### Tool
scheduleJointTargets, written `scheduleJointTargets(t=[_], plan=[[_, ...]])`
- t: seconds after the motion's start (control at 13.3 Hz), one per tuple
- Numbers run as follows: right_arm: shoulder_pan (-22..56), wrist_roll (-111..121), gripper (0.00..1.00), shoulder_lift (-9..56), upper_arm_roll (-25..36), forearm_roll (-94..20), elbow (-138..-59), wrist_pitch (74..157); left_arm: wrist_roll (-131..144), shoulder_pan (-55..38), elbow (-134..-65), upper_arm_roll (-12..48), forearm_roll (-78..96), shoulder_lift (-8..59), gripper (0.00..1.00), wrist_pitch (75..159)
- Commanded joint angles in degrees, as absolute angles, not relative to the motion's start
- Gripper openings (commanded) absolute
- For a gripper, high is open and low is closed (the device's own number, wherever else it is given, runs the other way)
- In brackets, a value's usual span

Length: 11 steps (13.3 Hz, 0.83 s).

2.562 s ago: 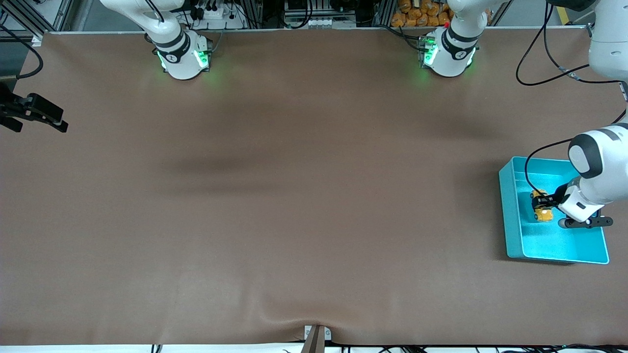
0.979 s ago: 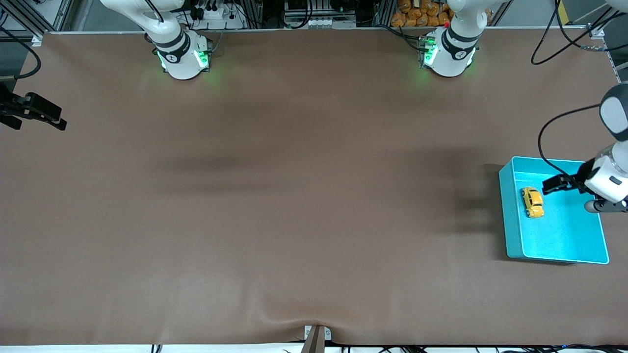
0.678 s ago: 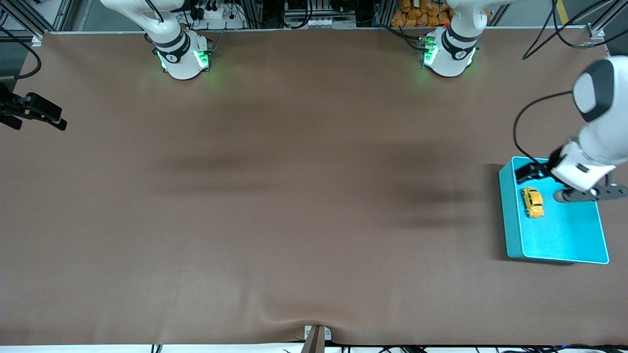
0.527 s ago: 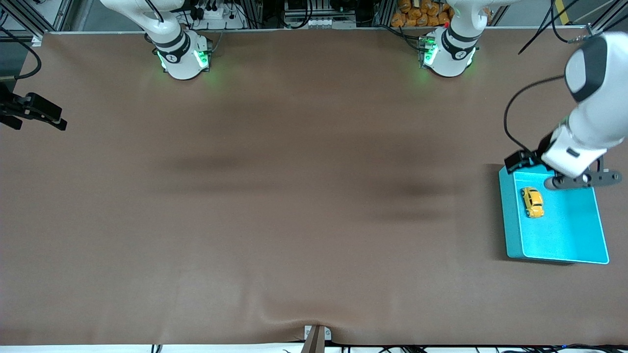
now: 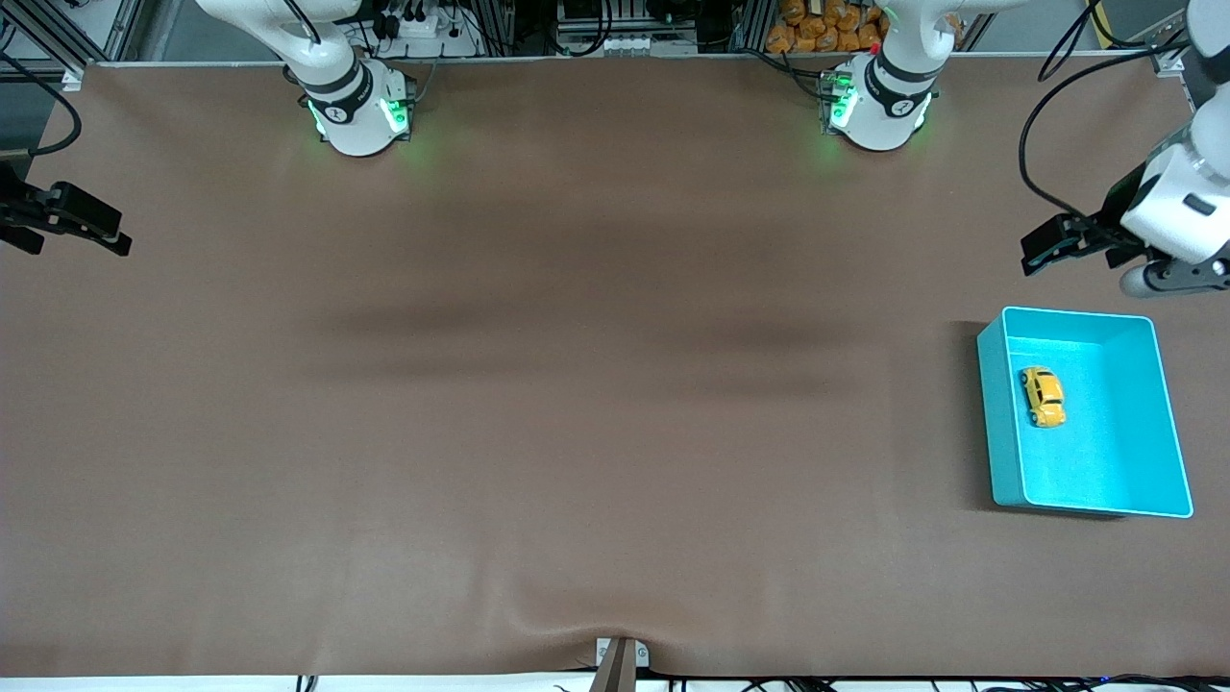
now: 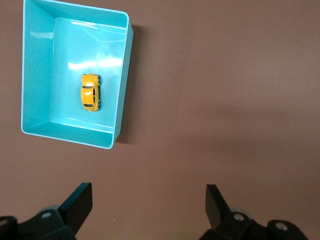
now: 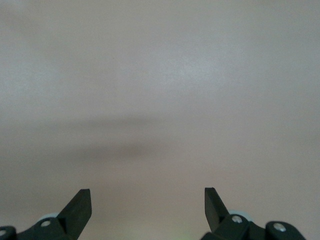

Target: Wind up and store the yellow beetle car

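— Where: yellow beetle car [image 5: 1043, 396]?

— Inside the turquoise bin [image 5: 1004, 432], flat on the bin's floor, close to the wall facing the counter's middle. Upright on its wheels. Free of both pincers. Seen too from the left wrist view [image 6: 91, 92], lying lengthwise along the bin's [image 6: 35, 70] long walls.

— And the bin?

— On the brown counter [image 5: 577, 384], at the left arm's end, nearer to the front camera's edge than to the bases' edge, well short of the corner there.

— Left pincer [image 5: 1047, 246]?

— Up in the air over bare counter, at the left arm's end, between the bin and the bases' edge. Spread wide, nothing between the fingers [image 6: 80, 202]. Well apart from the bin and the car.

— Right pincer [image 5: 82, 223]?

— At the counter's edge at the right arm's end, about level with the counter's upper part in the front view. Waiting. Also spread wide and holding nothing: in the right wrist view, two dark fingers [image 7: 80, 205] well apart, only plain counter [image 7: 160, 100] below.

— Anything else on the counter?

— A small bracket [image 5: 620, 658] at the middle of the camera-side edge.
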<state>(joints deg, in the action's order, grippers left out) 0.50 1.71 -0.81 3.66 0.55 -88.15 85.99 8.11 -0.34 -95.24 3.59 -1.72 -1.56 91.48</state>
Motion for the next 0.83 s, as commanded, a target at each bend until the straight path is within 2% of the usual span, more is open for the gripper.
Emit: scheduleJointTargets(t=[0.0, 0.23, 0.75], plan=[[0.0, 2.2, 1.0, -1.6, 3.5, -0.7, -88.9, 86.2, 7.1, -1.0, -89.8, 2.6, 0.1, -0.8, 1.0, 85.6], [0.0, 2.1, 1.0, -1.6, 3.5, -0.7, -88.9, 86.4, 3.5, -0.9, -86.9, 3.2, 0.1, -1.1, 1.0, 81.1], [0.0, 2.1, 1.0, -1.5, 3.5, -0.8, -88.9, 86.9, 3.5, -0.5, -85.8, 3.2, 0.6, -1.5, 1.0, 80.7]])
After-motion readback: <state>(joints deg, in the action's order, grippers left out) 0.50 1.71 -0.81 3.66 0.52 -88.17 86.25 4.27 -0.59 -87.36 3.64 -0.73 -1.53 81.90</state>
